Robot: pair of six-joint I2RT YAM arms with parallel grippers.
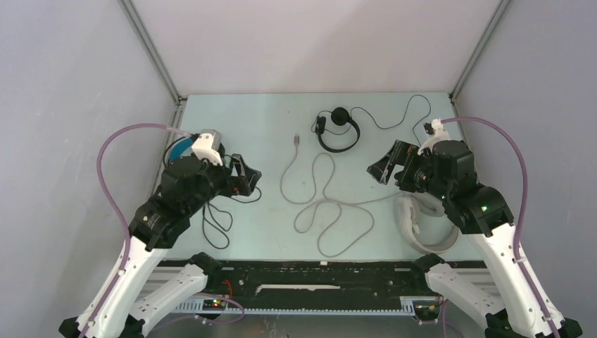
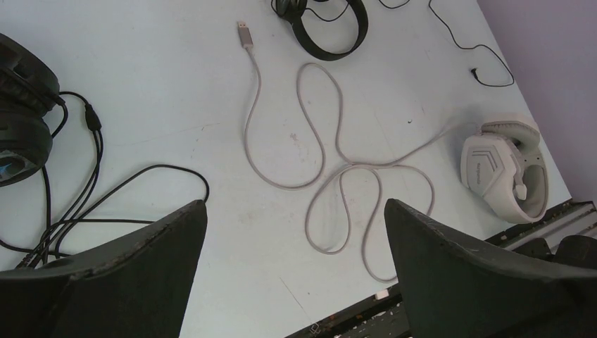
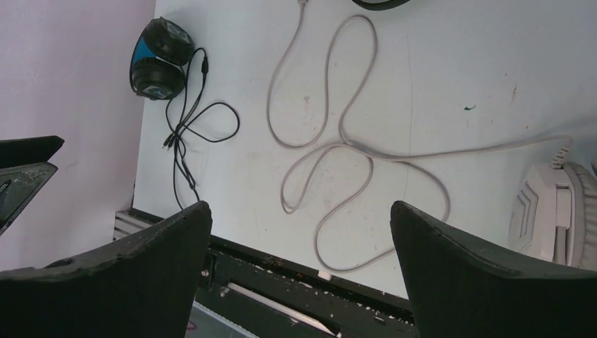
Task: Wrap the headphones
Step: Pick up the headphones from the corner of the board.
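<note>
Fingers of both hands stand wide apart and hold nothing: left hand [image 1: 245, 179], right hand [image 1: 379, 169]. The white headset [image 1: 422, 225], smooth moulded plastic, lies beneath my right arm, so the right hand is nearer. Its grey cable [image 1: 317, 204] runs leftward in slack loops across the bench [image 1: 246, 120]. The thin black headset [image 1: 338, 130] lies farther back, and the bulky blue-lined headset [image 1: 181, 148] sits beside my left hand.
</note>
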